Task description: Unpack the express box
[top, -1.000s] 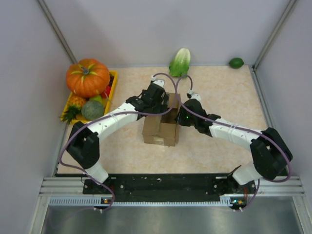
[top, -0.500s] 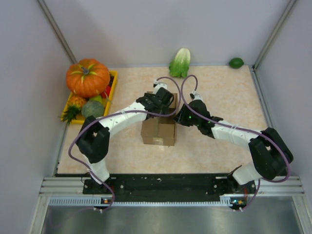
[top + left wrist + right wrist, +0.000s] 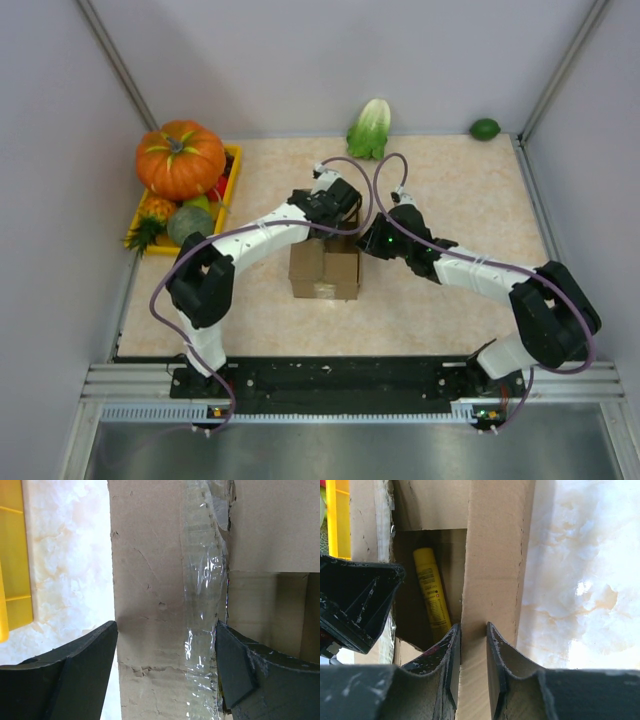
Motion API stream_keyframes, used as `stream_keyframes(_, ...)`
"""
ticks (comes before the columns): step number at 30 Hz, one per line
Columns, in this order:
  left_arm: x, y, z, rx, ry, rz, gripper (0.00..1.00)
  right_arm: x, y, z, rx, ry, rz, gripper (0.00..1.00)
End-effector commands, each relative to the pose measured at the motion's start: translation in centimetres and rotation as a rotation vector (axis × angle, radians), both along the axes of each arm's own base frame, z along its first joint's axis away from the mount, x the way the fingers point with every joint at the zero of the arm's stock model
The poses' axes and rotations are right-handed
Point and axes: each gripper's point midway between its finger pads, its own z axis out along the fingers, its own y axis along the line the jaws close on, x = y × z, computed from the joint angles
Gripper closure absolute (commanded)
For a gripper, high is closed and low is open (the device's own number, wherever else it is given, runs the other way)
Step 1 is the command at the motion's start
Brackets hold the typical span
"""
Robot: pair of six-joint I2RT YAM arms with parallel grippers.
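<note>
- At the near edge a black rail [image 3: 330,375] carried both arm bases. The white arms bowed outward and met over the middle, with bare table [image 3: 250,320] in front of the box and to either side.
- The box [image 3: 325,268], brown corrugated cardboard, stood mid-table just beyond that free strip, its top flaps parted.
- The right gripper [image 3: 472,630] was narrow, its black fingers pinching the edge of the right-hand flap [image 3: 495,555]. Pale table lay open to that flap's right.
- The left gripper [image 3: 166,625] stood wide, its fingers astride the left-hand flap [image 3: 150,580]. Whether they touched the cardboard could not be told.
- A strip of crinkled clear tape [image 3: 202,605] ran along that flap's inner edge, ragged at the seam.
- Down in the gap between the flaps lay a yellow tube [image 3: 431,597] with small print.
- The tabletop was beige, marbled and slightly glossy; plain grey walls [image 3: 300,60] closed it in on the left, right and far sides.
- Against the left wall a yellow tray [image 3: 233,165] held a ridged orange pumpkin [image 3: 180,158], a pineapple [image 3: 148,222] and a round green fruit [image 3: 188,225], well apart from the box.
- At the far edge lay a leafy green vegetable [image 3: 370,128], and near the far right corner a lime [image 3: 485,128].
</note>
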Motion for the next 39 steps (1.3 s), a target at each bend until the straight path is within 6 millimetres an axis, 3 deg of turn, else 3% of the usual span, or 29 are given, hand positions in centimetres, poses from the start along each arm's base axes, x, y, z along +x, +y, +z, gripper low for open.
stream_keyframes(1,0.6,2.0,3.2,0.046,-0.067,0.062,0.19,-0.4,-0.3,-1.3,-0.015,0.056,-0.003,0.8)
stream_keyframes(5,0.4,1.0,5.9,-0.073,-0.094,0.031,0.2,-0.5,-0.3,-1.6,-0.026,0.073,-0.004,0.82)
stream_keyframes(9,0.1,0.4,7.2,-0.193,-0.084,-0.009,0.2,-0.4,-0.4,-1.7,-0.036,0.079,-0.008,0.85)
stream_keyframes(14,0.1,3.0,7.3,-0.311,-0.057,0.046,0.21,-0.3,-0.5,-1.5,-0.044,0.079,-0.012,0.9)
stream_keyframes(15,0.1,2.9,7.0,-0.36,-0.04,0.042,0.22,-0.2,-0.5,-1.5,-0.046,0.077,-0.015,0.9)
stream_keyframes(17,0.1,4.8,6.5,-0.405,-0.025,0.087,0.22,-0.4,-0.7,-1.6,-0.061,0.087,-0.015,0.89)
stream_keyframes(23,-0.8,7.4,4.0,-0.595,0.021,0.123,0.22,-0.3,-0.6,-1.5,-0.064,0.089,-0.013,0.88)
stream_keyframes(28,-1.8,8.4,1.5,-0.692,0.067,0.156,0.22,-0.1,-0.5,-1.3,-0.063,0.086,-0.014,0.87)
stream_keyframes(36,-1.3,9.4,0.9,-0.653,0.057,0.158,0.22,0.3,-0.8,-1.0,-0.083,0.071,-0.024,0.86)
stream_keyframes(39,-0.9,8.9,1.0,-0.668,0.062,0.132,0.31,0.4,-0.9,-0.9,-0.093,0.066,-0.022,0.86)
